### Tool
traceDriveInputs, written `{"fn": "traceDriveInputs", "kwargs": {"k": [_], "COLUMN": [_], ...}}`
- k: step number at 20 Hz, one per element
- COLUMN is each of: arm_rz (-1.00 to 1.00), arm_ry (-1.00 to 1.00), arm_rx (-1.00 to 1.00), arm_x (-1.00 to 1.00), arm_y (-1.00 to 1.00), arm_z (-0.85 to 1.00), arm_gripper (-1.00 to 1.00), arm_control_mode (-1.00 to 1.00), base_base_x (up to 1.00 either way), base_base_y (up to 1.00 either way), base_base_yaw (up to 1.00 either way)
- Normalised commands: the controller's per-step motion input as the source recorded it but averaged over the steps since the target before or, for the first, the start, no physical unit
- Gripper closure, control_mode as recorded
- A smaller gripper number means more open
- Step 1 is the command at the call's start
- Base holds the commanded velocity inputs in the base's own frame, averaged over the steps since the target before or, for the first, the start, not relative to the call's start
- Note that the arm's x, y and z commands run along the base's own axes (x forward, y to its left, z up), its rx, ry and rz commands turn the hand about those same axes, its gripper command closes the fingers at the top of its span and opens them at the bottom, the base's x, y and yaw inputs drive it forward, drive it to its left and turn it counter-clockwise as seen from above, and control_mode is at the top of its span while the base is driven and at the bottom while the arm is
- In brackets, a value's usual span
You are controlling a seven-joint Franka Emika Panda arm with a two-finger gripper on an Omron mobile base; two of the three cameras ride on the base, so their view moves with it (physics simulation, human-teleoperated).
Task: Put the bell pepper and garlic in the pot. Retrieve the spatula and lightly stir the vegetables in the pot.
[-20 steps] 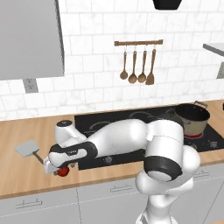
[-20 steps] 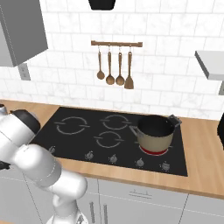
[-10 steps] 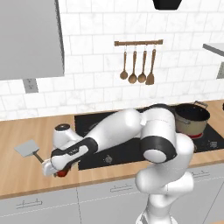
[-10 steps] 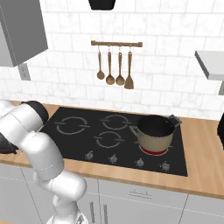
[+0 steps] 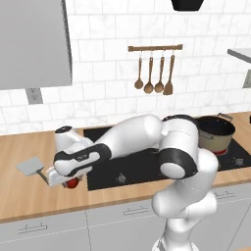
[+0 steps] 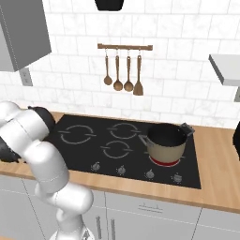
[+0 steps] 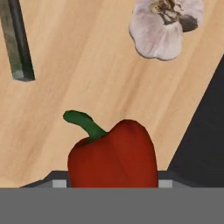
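End effector (image 5: 68, 182) low on bench (image 5: 24, 198), tips flanking bell pepper (image 7: 113, 153), grip contact unclear, garlic (image 7: 164, 27) at 1 o'clock, spatula (image 5: 30, 166) at 11.

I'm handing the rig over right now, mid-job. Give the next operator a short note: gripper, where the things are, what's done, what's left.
Gripper: low over the wooden counter left of the stove, jaws on either side of the bell pepper; a firm grip cannot be told yet.
Garlic: loose on the counter just beyond the pepper.
Spatula: flat on the counter, left of the gripper, untouched.
Pot: on the front right burner, nothing visible inside.
Done: arm at the pepper.
Left: lift the pepper into the pot, then the garlic, then fetch the spatula and stir lightly.
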Motion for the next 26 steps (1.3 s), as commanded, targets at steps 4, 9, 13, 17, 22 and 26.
{"fn": "traceDriveInputs", "kwargs": {"k": [4,9,13,17,22,26], "arm_rz": [-0.31,-0.28,-0.27,-0.23,-0.23,-0.13], "arm_ry": [0.01,0.01,0.0,0.0,0.0,0.0], "arm_rx": [0.15,0.14,0.05,0.0,-0.08,-0.07], "arm_x": [0.09,0.2,0.19,0.47,0.63,0.96], "arm_y": [-1.0,-1.0,-1.0,-1.0,-1.0,-1.0], "arm_z": [0.54,0.16,0.02,0.23,0.5,0.52], "arm_gripper": [1.0,1.0,1.0,1.0,1.0,1.0], "arm_control_mode": [-1.0,-1.0,-1.0,-1.0,-1.0,-1.0], "base_base_x": [0.0,0.0,0.0,0.0,0.0,0.0], "base_base_y": [0.0,0.0,0.0,0.0,0.0,0.0], "base_base_yaw": [0.0,0.0,0.0,0.0,0.0,0.0]}}
